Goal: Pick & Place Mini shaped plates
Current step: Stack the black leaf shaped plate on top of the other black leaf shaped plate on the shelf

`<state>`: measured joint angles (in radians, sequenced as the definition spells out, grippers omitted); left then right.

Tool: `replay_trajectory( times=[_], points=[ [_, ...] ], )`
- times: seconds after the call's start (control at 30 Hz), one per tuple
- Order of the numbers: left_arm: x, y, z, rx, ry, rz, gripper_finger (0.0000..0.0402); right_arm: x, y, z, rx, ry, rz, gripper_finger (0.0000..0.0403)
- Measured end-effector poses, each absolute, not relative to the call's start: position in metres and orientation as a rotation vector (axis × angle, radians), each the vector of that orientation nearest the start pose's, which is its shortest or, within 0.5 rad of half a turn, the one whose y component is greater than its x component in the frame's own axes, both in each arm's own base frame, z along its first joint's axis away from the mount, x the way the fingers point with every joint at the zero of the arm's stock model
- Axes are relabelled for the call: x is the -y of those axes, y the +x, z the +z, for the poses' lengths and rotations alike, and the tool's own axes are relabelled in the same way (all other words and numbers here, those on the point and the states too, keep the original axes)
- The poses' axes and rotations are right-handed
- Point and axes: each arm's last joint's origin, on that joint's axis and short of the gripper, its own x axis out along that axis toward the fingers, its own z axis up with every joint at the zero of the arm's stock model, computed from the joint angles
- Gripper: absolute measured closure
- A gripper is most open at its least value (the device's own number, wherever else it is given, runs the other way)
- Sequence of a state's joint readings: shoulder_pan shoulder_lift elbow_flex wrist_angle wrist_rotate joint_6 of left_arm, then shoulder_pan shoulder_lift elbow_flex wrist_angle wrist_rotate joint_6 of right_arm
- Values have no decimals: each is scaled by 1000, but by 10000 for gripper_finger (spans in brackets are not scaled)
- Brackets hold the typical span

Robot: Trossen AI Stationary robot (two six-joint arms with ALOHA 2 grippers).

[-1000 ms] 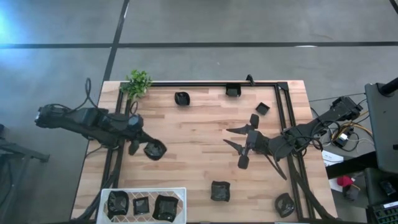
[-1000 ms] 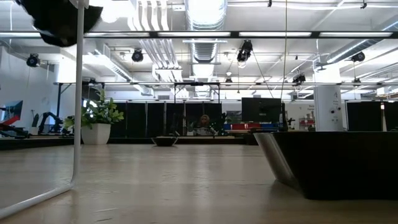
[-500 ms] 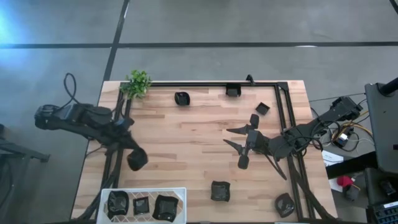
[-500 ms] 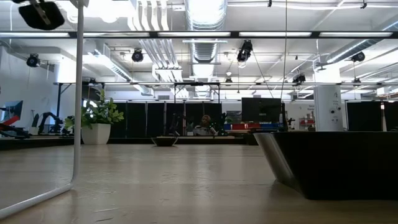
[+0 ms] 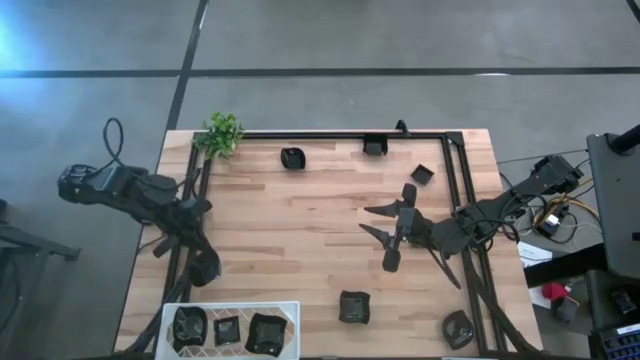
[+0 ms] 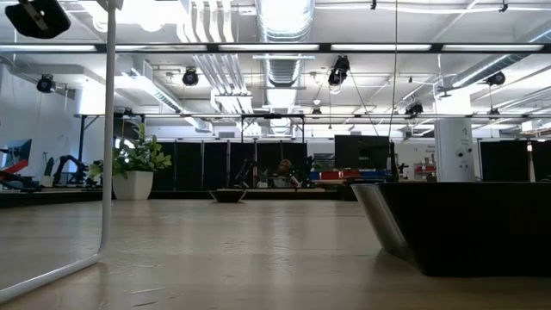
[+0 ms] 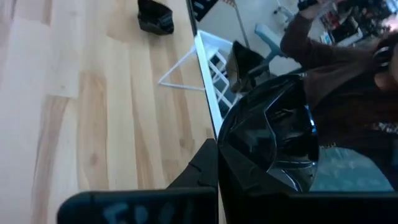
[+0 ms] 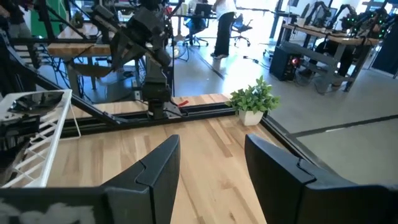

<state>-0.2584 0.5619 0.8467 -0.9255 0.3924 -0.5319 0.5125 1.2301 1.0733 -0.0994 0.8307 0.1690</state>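
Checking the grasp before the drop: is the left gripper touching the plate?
Touching. The left wrist view shows the left gripper shut on the glossy black plate.

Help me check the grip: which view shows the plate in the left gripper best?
The left wrist view: the plate is right of centre, glossy and clamped in the shut left gripper. The high view shows it only as a small dark shape above the white tray. The low and right wrist views don't clearly show it.
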Motion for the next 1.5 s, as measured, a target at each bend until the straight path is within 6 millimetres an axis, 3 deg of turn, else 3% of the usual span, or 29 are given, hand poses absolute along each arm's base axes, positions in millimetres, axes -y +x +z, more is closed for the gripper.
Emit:
replay_trajectory(
  times=[0.27,0.67,0.83,1.0,1.3,1.5],
  points=[
    [45,98,310,-865,-509,-487,402,-112,244,351,-174,4,-332,225],
    [80,121,319,-1025,-538,-533,401,-112,244,351,-173,17,-334,225],
    [97,119,323,-1134,-527,-552,401,-112,244,351,-174,13,-333,225],
    [113,115,331,-1126,-499,-537,401,-112,244,348,-181,7,-334,225],
    [144,106,320,-1252,-468,-551,401,-112,244,348,-180,8,-334,225],
    [152,107,318,-1243,-450,-560,401,-112,244,348,-181,5,-334,225]
  ],
)
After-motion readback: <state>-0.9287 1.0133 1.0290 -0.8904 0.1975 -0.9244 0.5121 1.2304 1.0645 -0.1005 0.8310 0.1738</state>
